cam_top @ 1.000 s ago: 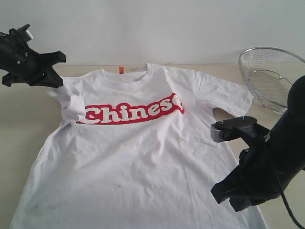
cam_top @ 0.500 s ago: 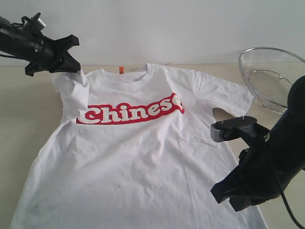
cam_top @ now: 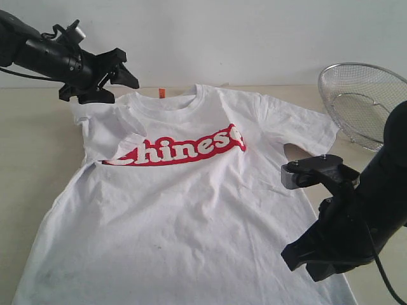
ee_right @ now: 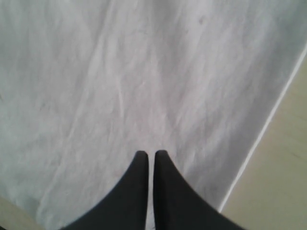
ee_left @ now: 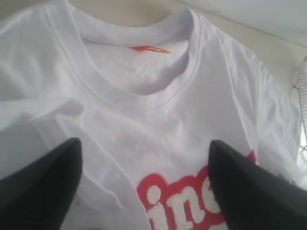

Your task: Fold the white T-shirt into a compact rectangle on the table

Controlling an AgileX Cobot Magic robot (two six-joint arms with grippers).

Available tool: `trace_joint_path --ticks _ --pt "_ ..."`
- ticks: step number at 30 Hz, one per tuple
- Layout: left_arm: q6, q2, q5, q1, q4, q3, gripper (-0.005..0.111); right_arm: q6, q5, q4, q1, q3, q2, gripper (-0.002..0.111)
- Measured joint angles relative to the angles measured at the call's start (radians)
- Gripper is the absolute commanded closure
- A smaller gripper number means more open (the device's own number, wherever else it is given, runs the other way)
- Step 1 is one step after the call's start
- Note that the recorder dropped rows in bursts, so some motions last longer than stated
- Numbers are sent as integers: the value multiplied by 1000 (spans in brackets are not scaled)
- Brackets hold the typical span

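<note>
- tabletop (cam_top: 28,152): pale beige, bare strip showing along the left of the exterior view and again at far right.
- left claw (cam_top: 127,71): black, at back left, above the shirt's shoulder by the collar. Fingers (ee_left: 45,189) spread wide, nothing between them; the wrist view shows only cloth lying below the gap. Holds nothing.
- white T-shirt (cam_top: 191,216): lies face up on the tabletop, filling the middle of the exterior view, collar toward the back wall, hem toward the camera, wrinkled, faint grey smudge near the lower left corner.
- left sleeve (cam_top: 105,124): folded in over the chest, bunched, its edge lapping over the first letter of the lettering.
- orange neck tag (cam_top: 161,93): small, inside the back of the collar (cam_top: 172,105).
- red banner (cam_top: 178,149): across the chest, white "Chinese" lettering, slanting up toward the right.
- right sleeve (cam_top: 305,127): spread flat, out toward the basket.
- right claw (ee_right: 151,155): black, over the lower right part of the shirt, near its side edge. Fingers pressed together, nothing pinched. Cannot tell if the tips touch the cloth. Wrist view shows plain white fabric under it and a strip of tabletop past the shirt edge.
- wire-mesh basket (cam_top: 365,101): round, metal, back right on the tabletop, its edge touching the end of the right sleeve.
</note>
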Motion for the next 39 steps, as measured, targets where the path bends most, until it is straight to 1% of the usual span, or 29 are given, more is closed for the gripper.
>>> trace_joint_path --ticks 4,8,11,12,16,20,25,31,35,39 --pt "24 0 36 0 -18 0 61 0 0 0 0 0 0 108" --pt "39 0 101 0 -19 -6 87 0 0 0 0 0 0 108" --pt "42 0 169 2 -2 -10 100 0 0 0 0 0 0 108" --pt "39 0 190 2 21 -10 102 0 0 0 0 0 0 108" --pt "-8 0 263 2 148 -10 102 0 0 0 0 0 0 108" --pt "-70 -2 290 2 277 -10 102 0 0 0 0 0 0 108" --pt "-127 -49 334 2 432 -4 102 0 -1 0 0 0 0 108" --pt "-158 -81 343 2 474 44 102 0 -11 0 0 0 0 108" --pt "-162 -81 296 2 472 101 102 0 -16 0 0 0 0 108" --pt "-160 -81 253 2 460 125 102 0 -18 0 0 0 0 108"
